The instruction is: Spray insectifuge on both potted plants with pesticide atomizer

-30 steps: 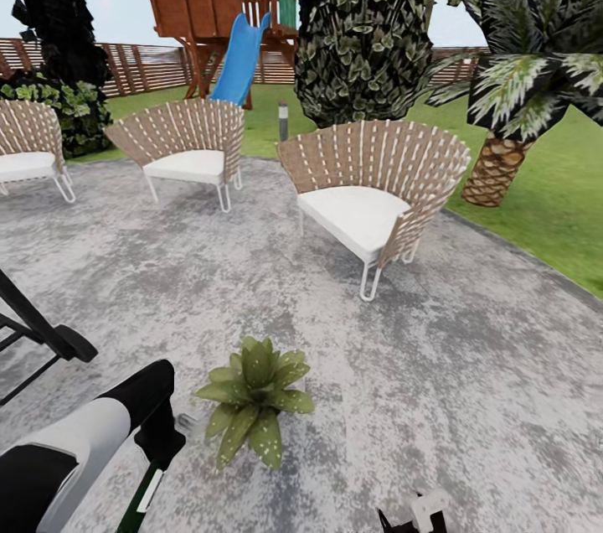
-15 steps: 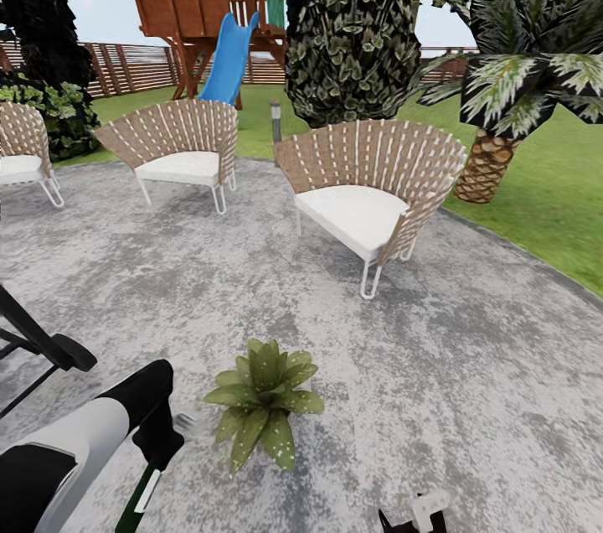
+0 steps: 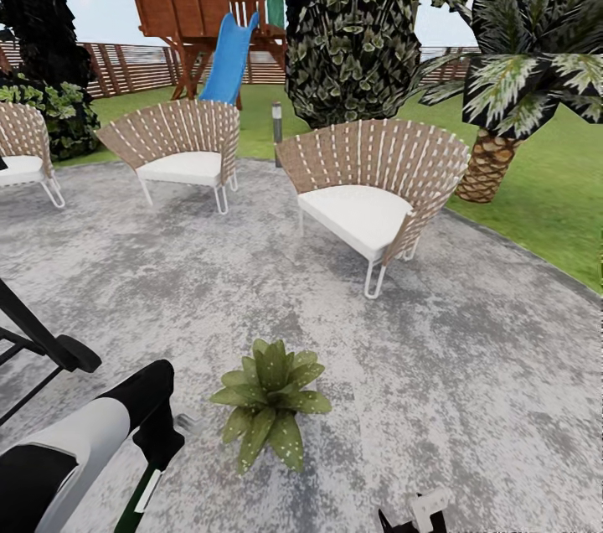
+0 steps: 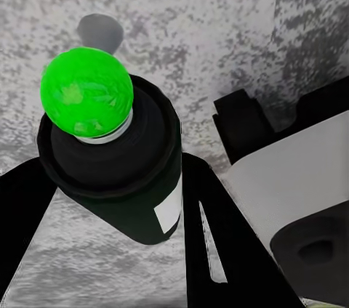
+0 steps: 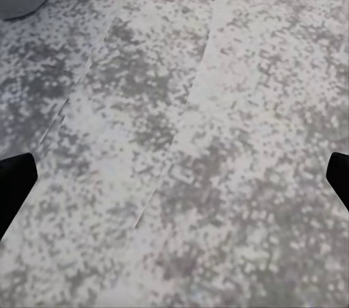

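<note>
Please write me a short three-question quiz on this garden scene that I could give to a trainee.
1. True or false: the spray bottle sits between the left gripper's fingers.
2. What does the potted plant stand on: A) the lawn, B) the paved patio, C) a chair?
3. Fill in: the right gripper's fingers are spread wide and hold ____.

Key: 1 true; 2 B; 3 nothing.
</note>
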Motion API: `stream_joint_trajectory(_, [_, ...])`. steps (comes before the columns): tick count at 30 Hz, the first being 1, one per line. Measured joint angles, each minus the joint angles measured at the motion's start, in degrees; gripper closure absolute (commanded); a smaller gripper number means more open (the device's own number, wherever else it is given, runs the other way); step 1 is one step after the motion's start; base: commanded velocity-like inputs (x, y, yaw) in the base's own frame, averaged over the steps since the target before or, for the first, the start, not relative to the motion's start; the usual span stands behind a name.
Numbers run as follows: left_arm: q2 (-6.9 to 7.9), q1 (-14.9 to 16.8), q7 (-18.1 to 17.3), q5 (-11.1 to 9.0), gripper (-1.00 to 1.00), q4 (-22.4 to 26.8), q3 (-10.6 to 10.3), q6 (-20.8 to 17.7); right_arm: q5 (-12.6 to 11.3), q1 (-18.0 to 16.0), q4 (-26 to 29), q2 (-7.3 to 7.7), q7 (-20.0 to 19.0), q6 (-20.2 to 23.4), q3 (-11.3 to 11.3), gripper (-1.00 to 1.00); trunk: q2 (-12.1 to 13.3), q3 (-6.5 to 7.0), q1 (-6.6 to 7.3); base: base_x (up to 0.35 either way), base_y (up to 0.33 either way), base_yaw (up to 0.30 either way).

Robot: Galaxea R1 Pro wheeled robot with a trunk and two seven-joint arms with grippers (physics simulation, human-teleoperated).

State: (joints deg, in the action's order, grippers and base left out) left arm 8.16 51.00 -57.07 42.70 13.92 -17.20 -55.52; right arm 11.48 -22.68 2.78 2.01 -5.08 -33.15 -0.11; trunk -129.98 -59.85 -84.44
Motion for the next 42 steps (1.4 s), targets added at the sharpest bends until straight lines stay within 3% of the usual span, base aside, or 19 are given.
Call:
stream_joint_trajectory(7, [-0.82, 0.29, 0.00, -0.06, 1.00, 0.02, -2.82, -0.07, -0.01, -0.02, -0.01, 0.00, -0.01, 0.01, 0.00, -1.00, 0.00, 0.00, 0.00, 0.000, 0.000, -0.251])
stream_joint_trajectory(13, [-1.55, 0.82, 0.00, -0.07, 1.00, 0.07, -3.05, -0.12, -0.01, 0.02, 0.00, 0.00, -0.01, 0.02, -0.01, -1.00, 0.00, 0.00, 0.00, 0.000, 0.102, -0.158])
stream_joint_trajectory(42, [-1.49, -0.02, 0.00, -0.05, 1.00, 0.00, -3.13, -0.02, 0.01, -0.03, 0.05, 0.00, 0.00, 0.00, 0.08, -1.00, 0.00, 0.00, 0.00, 0.000, 0.070, -0.002])
